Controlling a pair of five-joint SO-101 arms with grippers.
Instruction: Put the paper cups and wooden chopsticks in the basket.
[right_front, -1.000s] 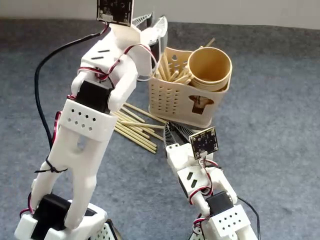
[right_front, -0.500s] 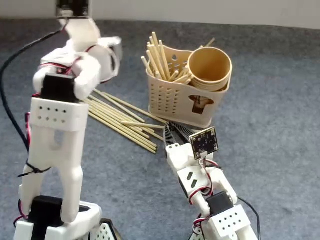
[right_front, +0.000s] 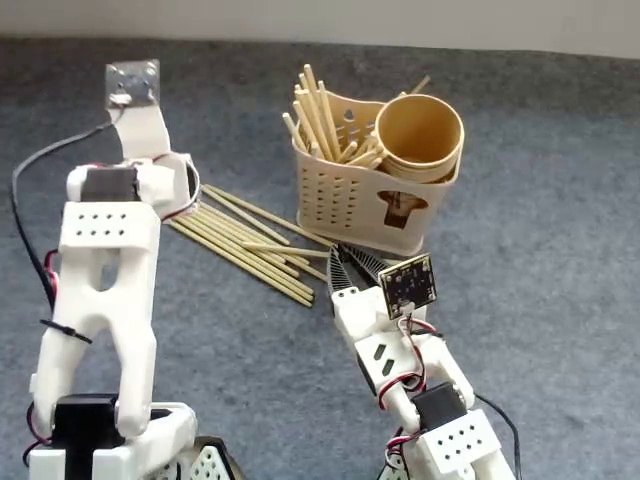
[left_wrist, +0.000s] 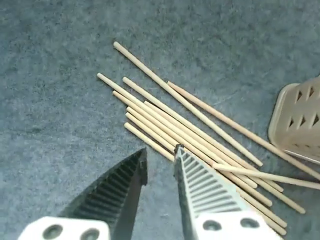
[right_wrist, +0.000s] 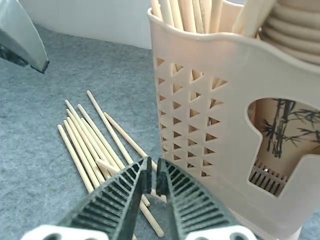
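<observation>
My left arm (right_front: 108, 250) swings away from the basket (right_front: 350, 205). 1 second ago its gripper sat at the basket's left rim. Now the arm is folded back toward the table's left side, and the left gripper (left_wrist: 161, 149) hangs, jaws a little apart, over the loose chopsticks (left_wrist: 185, 127). The upright chopstick bundle (right_front: 312, 108) in the basket is now uncovered.

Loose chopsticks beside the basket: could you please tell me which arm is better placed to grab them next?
Probably left: its gripper hangs open just above the loose chopsticks, while the right gripper sits low beside the basket.
</observation>
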